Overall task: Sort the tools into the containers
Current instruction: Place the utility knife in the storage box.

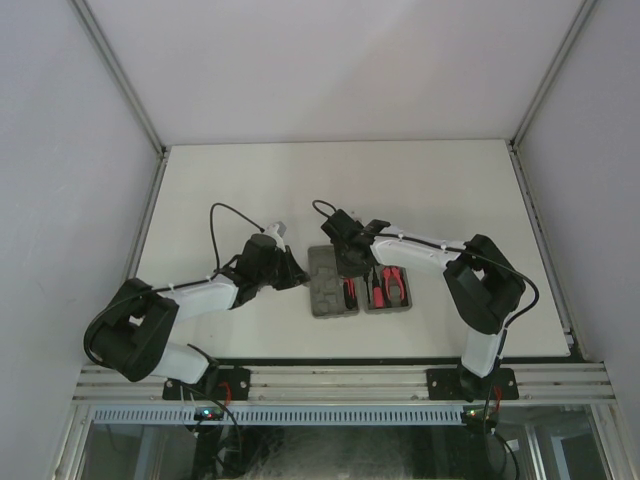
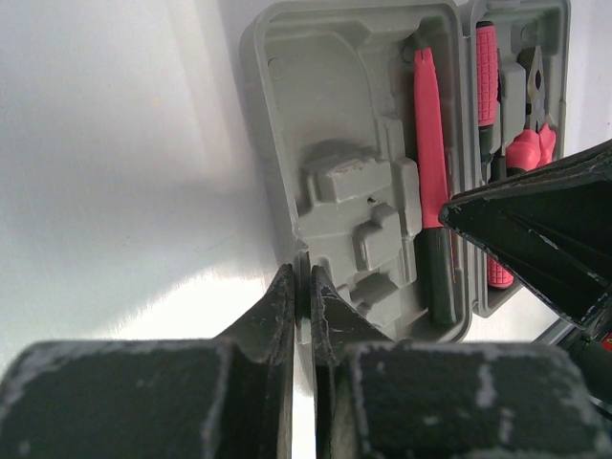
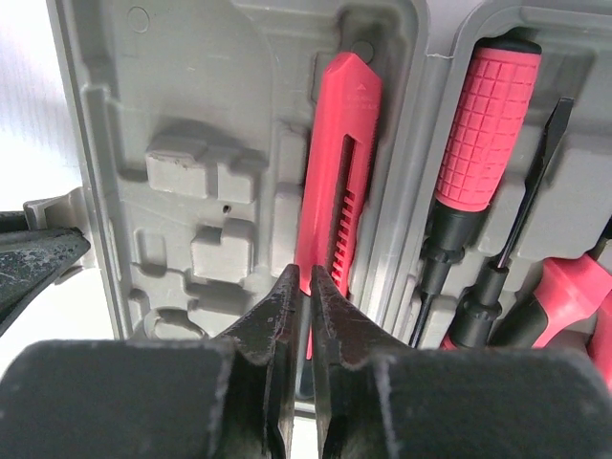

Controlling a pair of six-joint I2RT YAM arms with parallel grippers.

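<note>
Two grey trays lie side by side, the left tray (image 1: 323,290) (image 2: 325,86) (image 3: 191,86) and the right tray (image 1: 408,302) (image 2: 559,29). A red utility knife (image 3: 339,163) (image 2: 428,143) lies in the left tray's right slot. Two red-handled screwdrivers and pliers (image 2: 531,143) lie in the right tray. My left gripper (image 1: 303,278) (image 2: 301,282) is shut on the left tray's left rim. My right gripper (image 1: 350,265) (image 3: 304,282) is shut, its tips on the knife's middle. No dark ring shows.
The trays sit mid-table near the front edge (image 1: 400,358). Grey walls enclose the white table (image 1: 420,190) on three sides. My right gripper's dark finger (image 2: 535,229) crosses the left wrist view over the right tray.
</note>
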